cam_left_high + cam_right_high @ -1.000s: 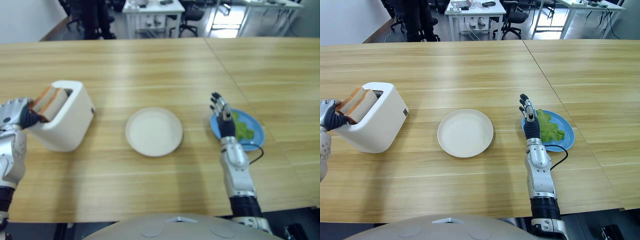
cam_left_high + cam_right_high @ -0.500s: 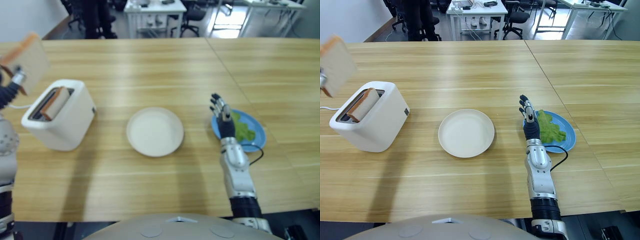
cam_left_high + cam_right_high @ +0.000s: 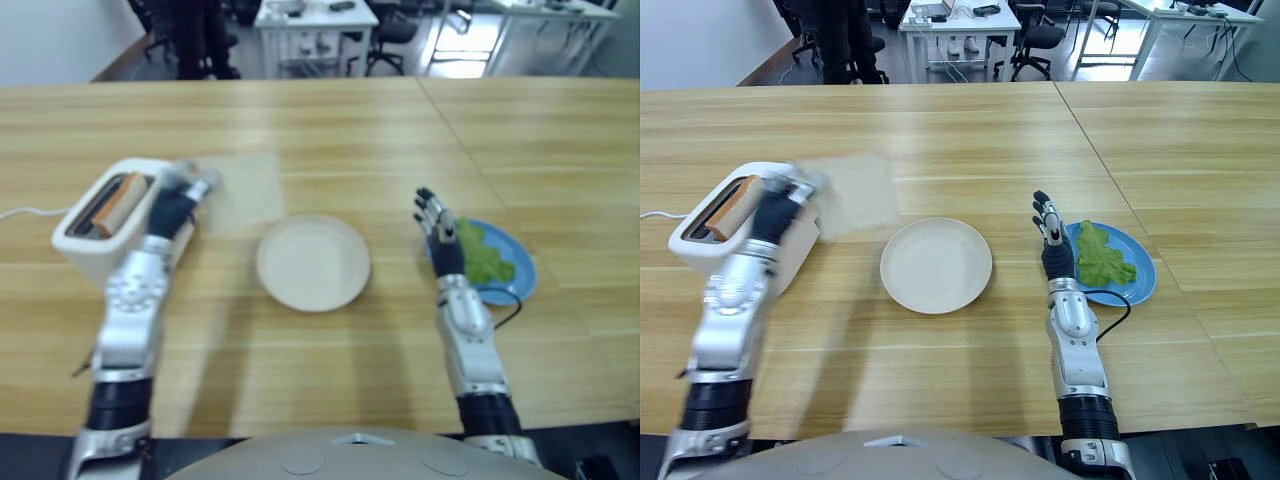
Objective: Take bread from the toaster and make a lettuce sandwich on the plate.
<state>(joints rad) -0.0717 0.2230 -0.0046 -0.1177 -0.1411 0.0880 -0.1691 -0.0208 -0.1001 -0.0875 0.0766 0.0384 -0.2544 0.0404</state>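
The white toaster (image 3: pixel 702 236) stands at the table's left with one bread slice (image 3: pixel 736 195) still in its slot. My left hand (image 3: pixel 778 206) hovers just right of the toaster, shut on a second bread slice (image 3: pixel 856 204). That slice is blurred and sticks out to the right, short of the white plate (image 3: pixel 936 265). The white plate lies in the middle with nothing on it. My right hand (image 3: pixel 1052 246) is upright and open at the left edge of the blue plate (image 3: pixel 1141 289), which holds lettuce (image 3: pixel 1101 258).
A white cable (image 3: pixel 650 215) runs off the toaster to the left. A seam (image 3: pixel 1110 190) between two tabletops passes behind the blue plate. Bare wood stretches behind and in front of the plates.
My left hand pulled a slice up out of the toaster, then swung down and right with it towards the white plate. The right hand has stayed put.
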